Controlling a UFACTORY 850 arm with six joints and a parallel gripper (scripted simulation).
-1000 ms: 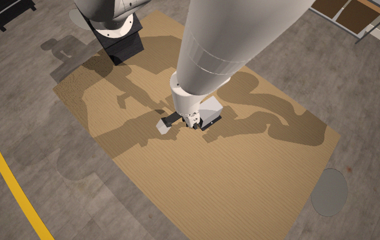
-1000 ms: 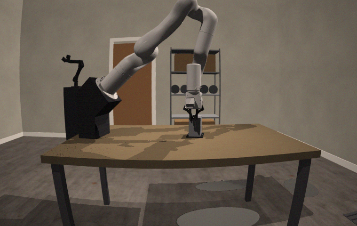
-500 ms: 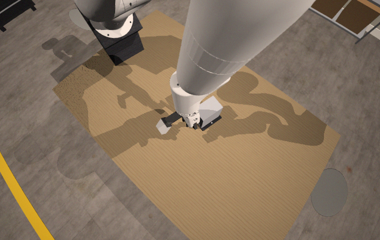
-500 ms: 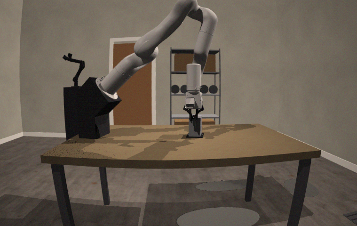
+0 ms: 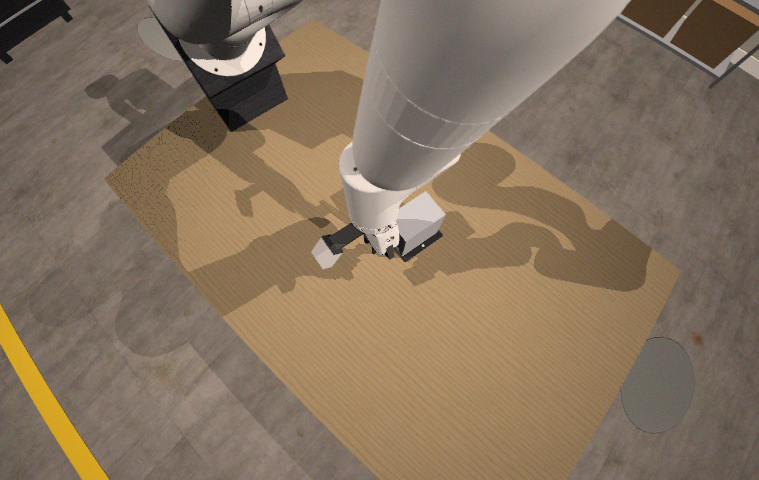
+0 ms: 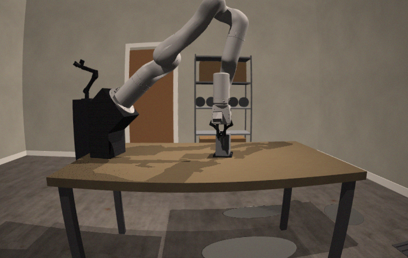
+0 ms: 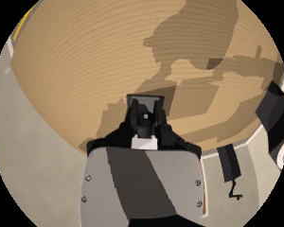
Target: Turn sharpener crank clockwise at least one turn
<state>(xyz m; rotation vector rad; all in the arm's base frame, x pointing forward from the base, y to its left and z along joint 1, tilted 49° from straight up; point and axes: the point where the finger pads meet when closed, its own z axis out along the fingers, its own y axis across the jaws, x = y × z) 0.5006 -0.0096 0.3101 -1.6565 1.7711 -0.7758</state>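
The grey pencil sharpener (image 5: 420,224) stands on its dark base near the middle of the wooden table; it also shows in the exterior view (image 6: 222,145). My gripper (image 5: 388,248) points straight down at the crank end of the sharpener, by its top. In the exterior view the gripper (image 6: 221,133) has its fingers drawn in on the crank knob. In the wrist view the dark knob (image 7: 144,112) sits between the fingertips. The arm hides the knob and crank in the overhead view.
The arm's black pedestal (image 6: 99,125) stands at the middle of the table's left end. A metal shelf (image 6: 222,95) and a door (image 6: 151,95) are behind the table. The table's front edge (image 6: 206,182) is far from the sharpener.
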